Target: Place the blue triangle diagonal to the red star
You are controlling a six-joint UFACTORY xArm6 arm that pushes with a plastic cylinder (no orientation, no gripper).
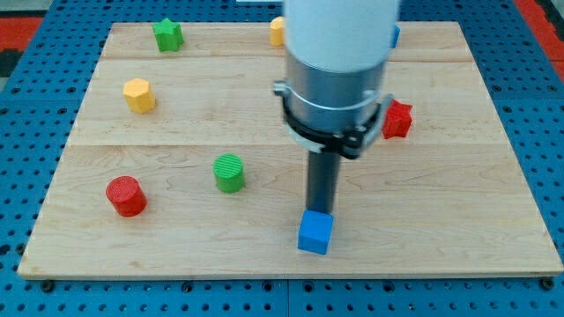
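Camera view: wooden table (493,176) on blue pegboard (18,158). Arm body (339,70) large at the view's top centre, dark rod below it. My tip (318,212) touching the top edge of blue cube (315,232), near the view's bottom centre. No gripper on this rig, only the rod, so no open or closed state to tell. Red star (398,119) at the view's right, partly hidden behind the arm collar. Blue sliver (396,36) at the view's top just right of the arm, shape not readable, possibly the blue triangle. Green star (167,35) top left. Yellow hexagon (139,94) left. Green cylinder (229,172) centre left. Red cylinder (125,195) lower left. Orange block (277,31) top, mostly hidden behind the arm.
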